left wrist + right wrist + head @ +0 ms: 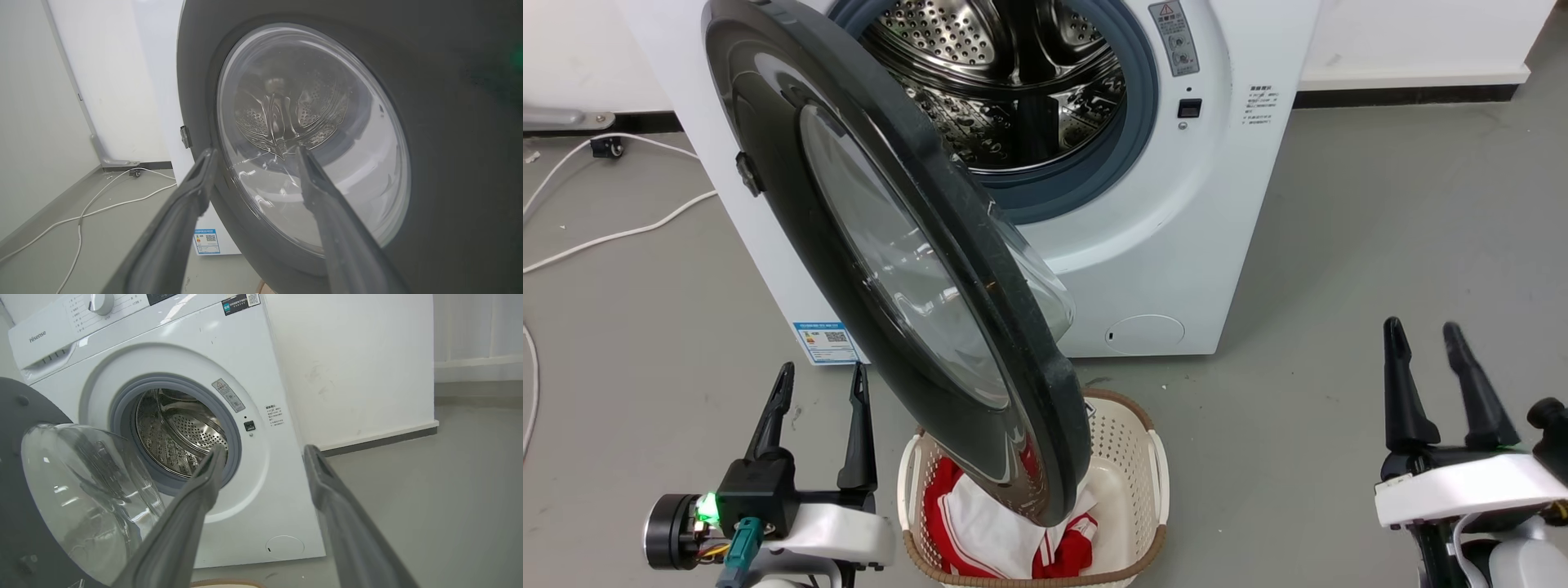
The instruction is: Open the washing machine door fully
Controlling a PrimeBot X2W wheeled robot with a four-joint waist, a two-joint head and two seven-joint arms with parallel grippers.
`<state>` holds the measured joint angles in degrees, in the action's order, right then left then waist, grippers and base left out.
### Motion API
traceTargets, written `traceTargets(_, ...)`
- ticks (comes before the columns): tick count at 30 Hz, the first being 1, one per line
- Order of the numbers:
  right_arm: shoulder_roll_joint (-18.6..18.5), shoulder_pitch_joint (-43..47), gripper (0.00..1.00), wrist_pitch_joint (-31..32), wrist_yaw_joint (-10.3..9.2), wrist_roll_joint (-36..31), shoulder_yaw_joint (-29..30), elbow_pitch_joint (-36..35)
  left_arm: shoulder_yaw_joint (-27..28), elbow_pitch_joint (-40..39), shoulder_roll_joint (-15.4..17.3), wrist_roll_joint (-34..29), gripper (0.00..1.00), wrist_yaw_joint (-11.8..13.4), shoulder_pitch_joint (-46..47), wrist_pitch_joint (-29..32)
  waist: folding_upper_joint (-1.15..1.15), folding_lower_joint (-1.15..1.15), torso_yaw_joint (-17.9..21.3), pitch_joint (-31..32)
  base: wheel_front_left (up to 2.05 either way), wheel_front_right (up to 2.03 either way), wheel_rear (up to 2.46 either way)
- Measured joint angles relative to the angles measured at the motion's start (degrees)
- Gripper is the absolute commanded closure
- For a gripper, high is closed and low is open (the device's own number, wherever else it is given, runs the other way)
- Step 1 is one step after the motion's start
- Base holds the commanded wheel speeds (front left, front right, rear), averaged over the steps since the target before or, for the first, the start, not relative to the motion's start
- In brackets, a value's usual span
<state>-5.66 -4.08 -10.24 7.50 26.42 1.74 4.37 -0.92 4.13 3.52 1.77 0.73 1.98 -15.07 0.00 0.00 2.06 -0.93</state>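
Observation:
The washing machine door (907,269), round and glossy black with a clear glass bowl, stands swung out from the white washing machine (1176,237), edge toward me, its lower rim over a basket. The steel drum (1005,82) lies exposed. My left gripper (818,377) is open at the lower left, clear of the door's outer face, fingers empty. In the left wrist view that gripper (255,153) points at the door (449,143) from close by. My right gripper (1423,331) is open and empty at the lower right. Its wrist view shows the gripper (263,451), the machine (261,367) and the door's glass bowl (81,486).
A cream laundry basket (1152,457) with red and white cloth sits on the grey floor under the door's lower edge. White cables (613,233) trail over the floor at the left. A white wall (359,359) runs behind the machine. Open floor lies to the right.

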Motion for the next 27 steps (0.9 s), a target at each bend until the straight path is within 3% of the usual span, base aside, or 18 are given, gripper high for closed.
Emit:
traceTargets(9,1.57,2.20,0.00,-1.18,0.01,-25.06,0.87,-7.67,0.21,-0.75,0.05,-0.92,0.00,-0.16,-0.41,0.00,0.00,0.00,-1.18,0.63,0.00,0.00,0.00)
traceTargets(17,2.58,5.82,0.00,-1.55,0.01,-27.25,0.98,-5.78,0.07,-0.82,0.09,-1.04,0.00,-0.20,-0.57,0.00,0.00,0.00,-1.62,0.95,0.00,0.00,0.00)
traceTargets(27,2.66,6.09,0.00,-2.60,0.01,-24.51,0.31,-3.00,0.01,-0.81,0.10,-1.04,0.00,-0.20,-0.60,0.00,0.00,0.01,-1.23,0.86,0.00,0.00,0.00)
